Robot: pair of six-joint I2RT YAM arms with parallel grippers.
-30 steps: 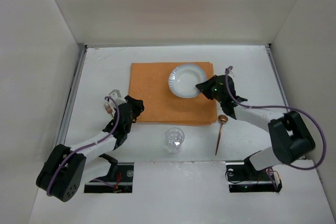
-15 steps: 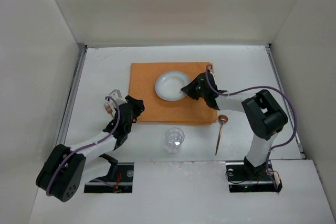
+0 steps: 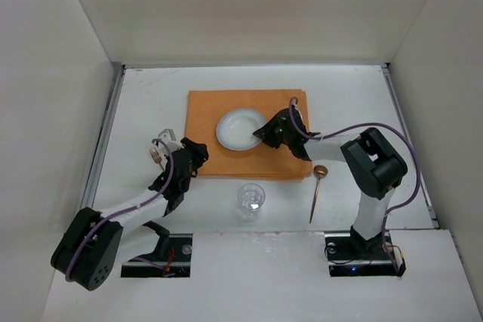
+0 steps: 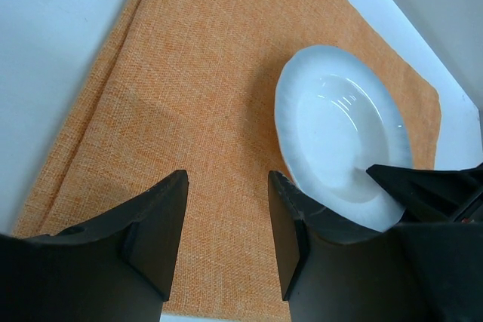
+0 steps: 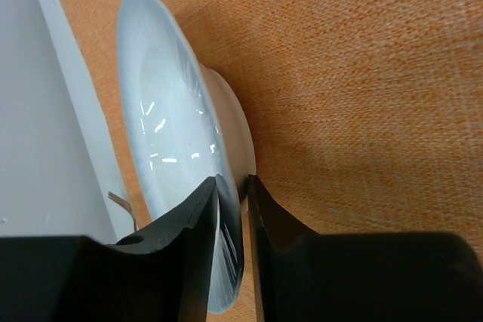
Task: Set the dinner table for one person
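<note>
**A:** From above, where is the dinner table (image 3: 136,103)?

**B:** It spreads white under both arms. An orange mat (image 3: 207,115) lies on it, with a plate (image 3: 238,130) on the mat. The right gripper (image 3: 264,135) is at the plate's right rim. The left gripper (image 3: 200,152) is at the mat's left edge. A fork (image 3: 156,154), a glass (image 3: 251,200) and a spoon (image 3: 317,190) lie on the bare table.

**A:** And the left wrist?

**B:** The left gripper (image 4: 226,186) has its 2 fingers spread above the mat (image 4: 189,73), with nothing between them. The plate (image 4: 339,133) is off to the right.

**A:** And the right wrist?

**B:** The right gripper (image 5: 232,182) has its 2 fingers close together, loosely around the plate's (image 5: 170,126) rim. The plate's foot rests on the mat (image 5: 362,96).
</note>
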